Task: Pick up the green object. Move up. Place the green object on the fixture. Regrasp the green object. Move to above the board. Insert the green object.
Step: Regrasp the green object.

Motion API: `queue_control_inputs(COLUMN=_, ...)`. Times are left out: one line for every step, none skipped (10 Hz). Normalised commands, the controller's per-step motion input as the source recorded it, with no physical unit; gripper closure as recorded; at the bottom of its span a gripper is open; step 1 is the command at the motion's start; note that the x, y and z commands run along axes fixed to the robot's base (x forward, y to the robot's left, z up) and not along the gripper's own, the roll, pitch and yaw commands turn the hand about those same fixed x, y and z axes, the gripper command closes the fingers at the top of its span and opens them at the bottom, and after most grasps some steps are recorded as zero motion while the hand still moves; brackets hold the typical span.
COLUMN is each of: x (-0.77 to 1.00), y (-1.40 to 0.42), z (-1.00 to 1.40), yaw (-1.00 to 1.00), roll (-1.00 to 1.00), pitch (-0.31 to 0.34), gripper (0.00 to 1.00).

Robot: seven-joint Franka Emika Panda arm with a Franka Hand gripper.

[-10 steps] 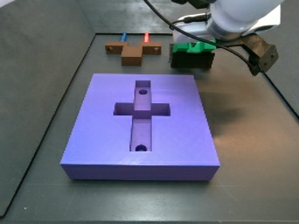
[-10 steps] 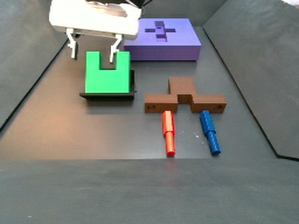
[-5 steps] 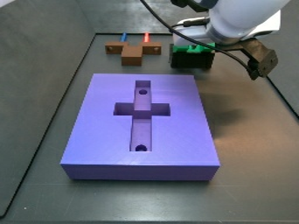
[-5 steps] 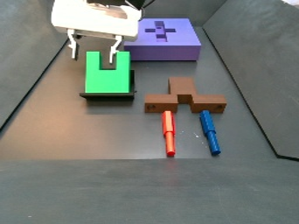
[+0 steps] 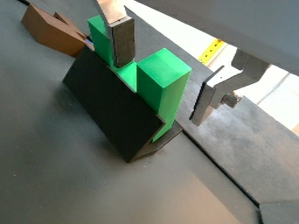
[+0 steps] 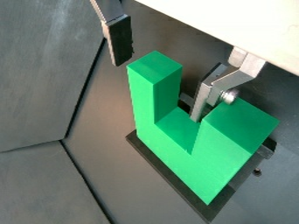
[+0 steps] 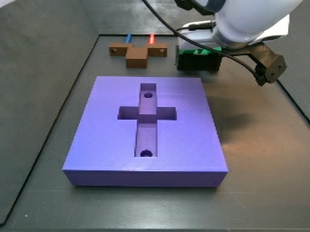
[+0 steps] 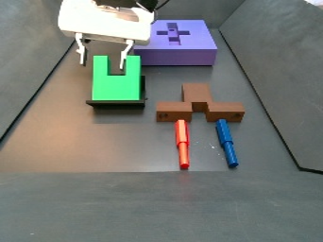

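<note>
End effector (image 8: 101,55) hangs over the green object (image 8: 116,83), its fingers (image 6: 118,38) spread open to either side of the block's upright stem, apparently clear of it, though contact is hard to rule out. Green object rests on the dark fixture (image 5: 111,109), which stands on the floor. Just beside lies the brown cross-shaped piece (image 8: 197,105) with red and blue pegs; the purple board (image 7: 147,130) sits farther off.

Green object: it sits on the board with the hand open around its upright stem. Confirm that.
Wrong in one respect: the green object sits on the fixture, not on the board, as a side view shows. The hand is indeed open, its fingers either side of the stem.
</note>
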Motion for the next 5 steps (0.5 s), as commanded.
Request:
queue_control_inputs(x=0.07, y=0.06, z=0.01, yaw=-0.08, roll=0.0, pitch=0.014, gripper=0.0)
queue_control_inputs(x=0.1, y=0.03, z=0.0, yaw=-0.15, roll=0.01, pitch=0.009, gripper=0.0)
queue_control_inputs(x=0.1, y=0.04, z=0.0, yaw=-0.17, roll=0.02, pitch=0.003, gripper=0.0)
queue_control_inputs(x=0.15, y=0.06, z=0.0, yaw=-0.23, roll=0.0, pitch=0.023, gripper=0.0)
queue_control_inputs(x=0.11, y=0.07, z=0.0, yaw=-0.22, roll=0.05, pitch=0.04, gripper=0.0)
